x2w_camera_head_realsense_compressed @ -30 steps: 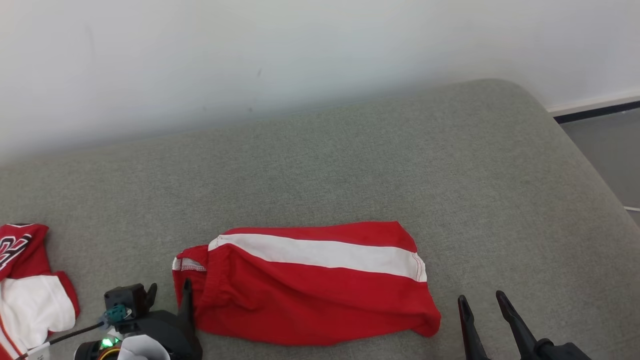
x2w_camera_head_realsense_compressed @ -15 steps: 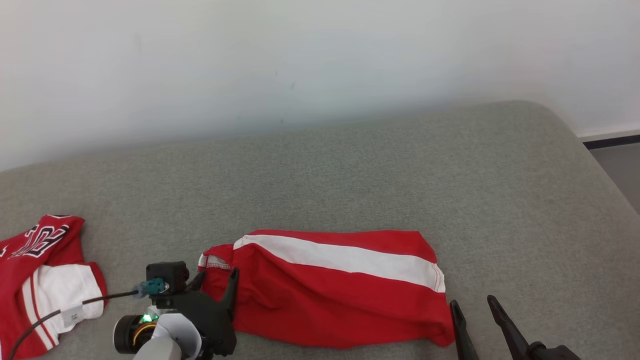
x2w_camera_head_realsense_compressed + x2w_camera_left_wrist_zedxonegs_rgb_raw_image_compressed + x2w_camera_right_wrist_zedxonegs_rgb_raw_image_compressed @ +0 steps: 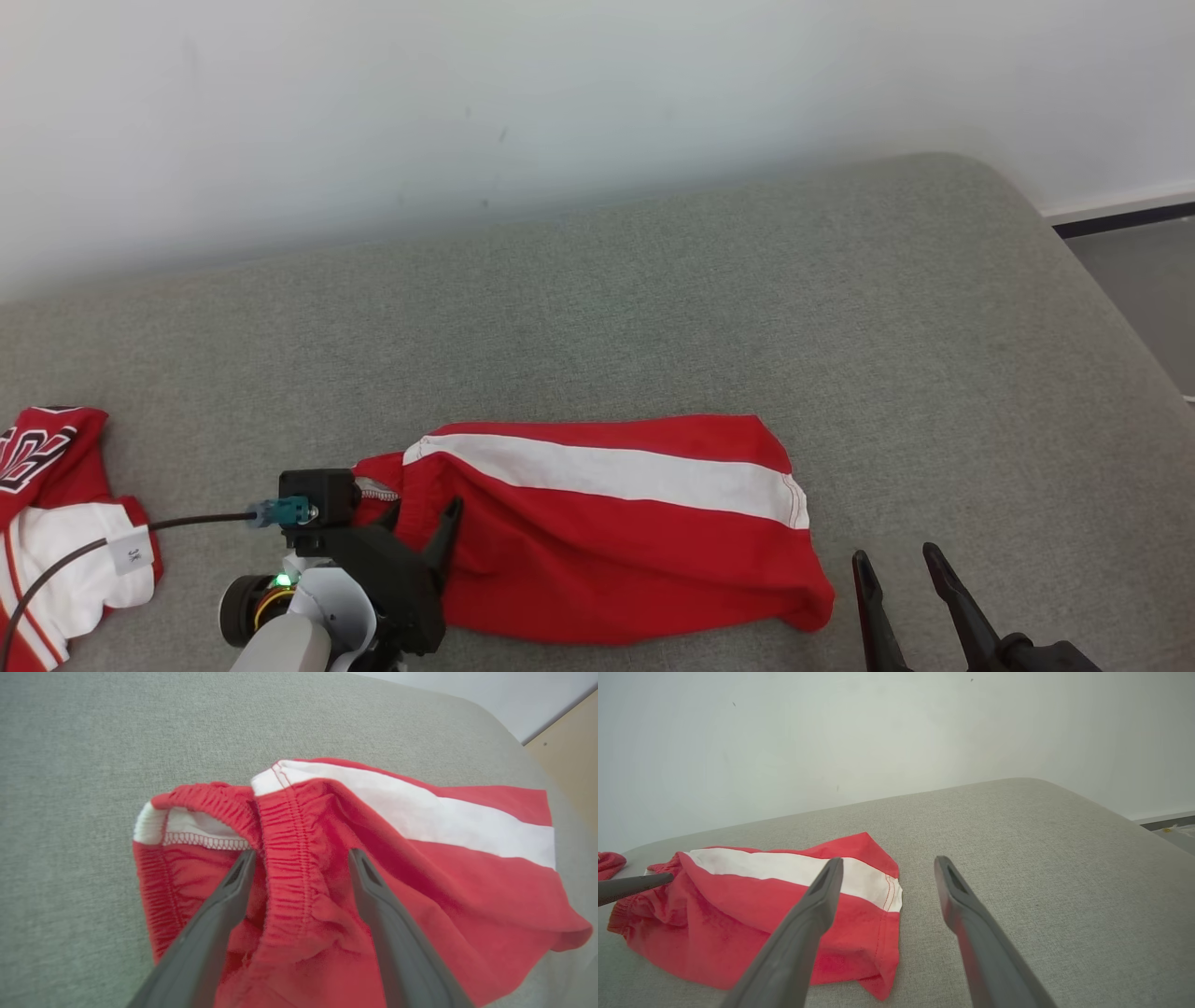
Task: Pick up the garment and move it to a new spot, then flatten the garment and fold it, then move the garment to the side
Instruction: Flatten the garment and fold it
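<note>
The left claw (image 3: 302, 854) gapes wide, empty, straddling the waistband (image 3: 280, 826) of the red shorts (image 3: 607, 560), seemingly lined up to pinch it. The right claw (image 3: 894, 553), equally open and empty, hovers beside the hem. The shorts lie rumpled mid-cushion (image 3: 653, 308).

The red cloth shorts with a white side stripe (image 3: 616, 541) lie on the wide grey fabric cushion (image 3: 653, 308), near its front edge, waistband end to the left and leg hems to the right. Well left of the shorts, apart from them, a crumpled red-and-white jersey (image 3: 56, 523) lies on the same cushion. The dark two-fingered left gripper (image 3: 425, 511) stands over the shorts' waistband end, one finger either side of the gathered waistband fold. The dark two-fingered right gripper (image 3: 894, 553) sits just right of the shorts' hem corner, apart from them. Behind the shorts, past the cushion's far edge, rises the pale wall (image 3: 467, 112). The grey floor (image 3: 1139, 289) lies far right of them.
</note>
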### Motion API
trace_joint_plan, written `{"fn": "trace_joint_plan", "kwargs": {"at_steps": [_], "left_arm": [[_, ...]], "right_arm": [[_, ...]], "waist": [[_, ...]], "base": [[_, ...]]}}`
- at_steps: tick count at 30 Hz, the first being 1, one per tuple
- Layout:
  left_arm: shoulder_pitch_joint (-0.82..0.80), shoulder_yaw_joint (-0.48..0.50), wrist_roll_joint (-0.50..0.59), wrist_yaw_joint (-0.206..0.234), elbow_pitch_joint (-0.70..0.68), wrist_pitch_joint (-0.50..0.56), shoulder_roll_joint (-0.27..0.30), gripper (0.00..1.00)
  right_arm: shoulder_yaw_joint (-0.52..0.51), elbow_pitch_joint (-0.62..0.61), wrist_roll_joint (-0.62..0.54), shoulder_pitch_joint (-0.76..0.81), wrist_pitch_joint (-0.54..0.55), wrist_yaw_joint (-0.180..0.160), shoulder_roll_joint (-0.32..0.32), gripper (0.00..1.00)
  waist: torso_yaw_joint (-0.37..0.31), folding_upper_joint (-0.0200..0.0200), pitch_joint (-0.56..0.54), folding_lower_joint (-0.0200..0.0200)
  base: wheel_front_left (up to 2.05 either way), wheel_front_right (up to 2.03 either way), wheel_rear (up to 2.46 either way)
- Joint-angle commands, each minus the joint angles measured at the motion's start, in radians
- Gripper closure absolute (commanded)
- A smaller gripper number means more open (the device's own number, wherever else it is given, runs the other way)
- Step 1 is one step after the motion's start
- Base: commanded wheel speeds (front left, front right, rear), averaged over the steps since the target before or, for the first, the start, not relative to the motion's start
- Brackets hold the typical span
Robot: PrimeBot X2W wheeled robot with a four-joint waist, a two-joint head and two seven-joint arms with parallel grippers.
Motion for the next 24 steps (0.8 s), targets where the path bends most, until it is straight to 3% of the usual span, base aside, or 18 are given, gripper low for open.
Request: {"fn": "trace_joint_plan", "kwargs": {"at_steps": [1, 2, 4, 5, 6, 7, 8, 9, 17, 24], "left_arm": [[0.017, -0.006, -0.011, -0.001, -0.022, 0.011, 0.005, 0.06], [0.019, -0.006, -0.017, -0.001, -0.031, 0.015, 0.006, 0.07], [0.028, -0.009, -0.033, -0.001, -0.049, 0.031, 0.007, 0.28], [0.028, -0.009, -0.033, -0.001, -0.049, 0.031, 0.007, 0.28], [0.038, -0.015, -0.049, -0.001, -0.067, 0.056, 0.007, 0.56], [0.038, -0.015, -0.049, -0.001, -0.067, 0.056, 0.007, 0.56], [0.042, -0.020, -0.055, -0.001, -0.076, 0.066, 0.011, 0.73], [0.044, -0.021, -0.062, -0.001, -0.088, 0.071, 0.015, 0.99], [0.099, -0.025, -0.073, -0.001, -0.198, 0.023, 0.038, 1.00], [0.246, -0.063, -0.061, -0.001, -0.384, -0.033, 0.087, 1.00]], "right_arm": [[0.003, 0.002, 0.004, -0.008, -0.006, -0.002, 0.001, 0.00], [0.003, 0.003, 0.005, -0.009, -0.006, -0.002, 0.001, 0.00], [0.003, 0.006, 0.005, -0.011, -0.008, -0.002, 0.001, 0.00], [0.003, 0.006, 0.005, -0.011, -0.008, -0.002, 0.001, 0.00], [0.003, 0.007, 0.005, -0.011, -0.009, -0.002, 0.001, 0.00], [0.003, 0.007, 0.005, -0.011, -0.009, -0.002, 0.001, 0.00], [0.002, 0.008, 0.005, -0.011, -0.008, -0.002, 0.001, 0.00], [0.003, 0.009, 0.004, -0.010, -0.008, -0.002, 0.001, 0.00], [-0.004, 0.005, 0.000, -0.001, -0.010, -0.002, 0.001, 0.00], [-0.010, 0.001, 0.005, 0.005, -0.008, -0.002, 0.001, 0.00]], "waist": [[0.007, 0.0000, -0.003, 0.0000], [0.009, 0.0000, -0.004, 0.0000], [0.014, 0.0000, -0.006, 0.0000], [0.014, 0.0000, -0.006, 0.0000], [0.018, 0.0000, -0.008, 0.0000], [0.018, 0.0000, -0.008, 0.0000], [0.020, 0.0000, -0.009, 0.0000], [0.021, 0.0000, -0.009, 0.0000], [0.038, 0.0000, -0.011, 0.0000], [0.065, 0.0000, -0.007, 0.0000]], "base": [[0.00, 0.00, 0.00], [0.00, 0.00, 0.00], [0.00, 0.00, 0.00], [0.00, 0.00, 0.00], [0.00, 0.00, 0.00], [0.00, 0.00, 0.00], [0.00, 0.00, 0.00], [0.00, 0.00, 0.00], [0.00, 0.00, 0.00], [0.00, 0.00, 0.00]]}}
